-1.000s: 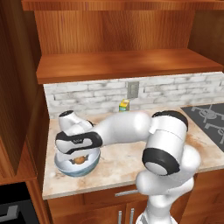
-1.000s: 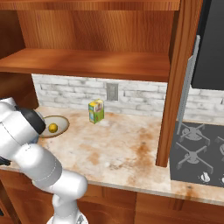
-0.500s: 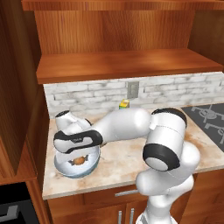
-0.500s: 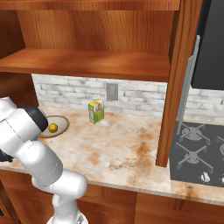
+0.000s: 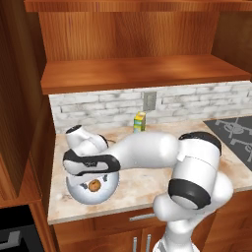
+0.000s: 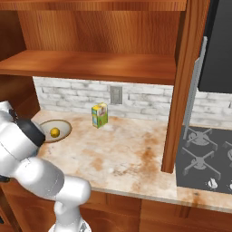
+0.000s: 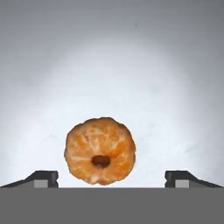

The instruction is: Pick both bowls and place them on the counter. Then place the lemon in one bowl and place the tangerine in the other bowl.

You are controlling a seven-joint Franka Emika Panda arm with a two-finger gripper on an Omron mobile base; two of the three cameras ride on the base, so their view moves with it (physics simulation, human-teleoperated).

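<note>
The tangerine (image 7: 99, 151) lies on the pale inside of the white bowl (image 7: 131, 65), free of the fingers. My gripper (image 7: 111, 179) hangs open just above it, one fingertip (image 7: 43, 178) on each side. From the left base view the same bowl (image 5: 78, 189) stands on the counter (image 5: 142, 182) near its front left edge, the tangerine (image 5: 93, 185) inside and my gripper (image 5: 92, 173) right over it. The shallow tan-rimmed bowl (image 6: 66, 128) sits at the counter's (image 6: 118, 154) back left with the lemon (image 6: 55, 132) in it.
A yellow-green carton (image 6: 99, 115) stands upright by the brick backsplash, also seen from the left (image 5: 140, 122). A stove top (image 6: 204, 154) borders the counter on the right. A wooden shelf (image 5: 142, 74) hangs above, and a cabinet wall closes the left side.
The jaws have spread wider and the tangerine now lies loose in the white bowl. The hand has hardly shifted above the bowl.
</note>
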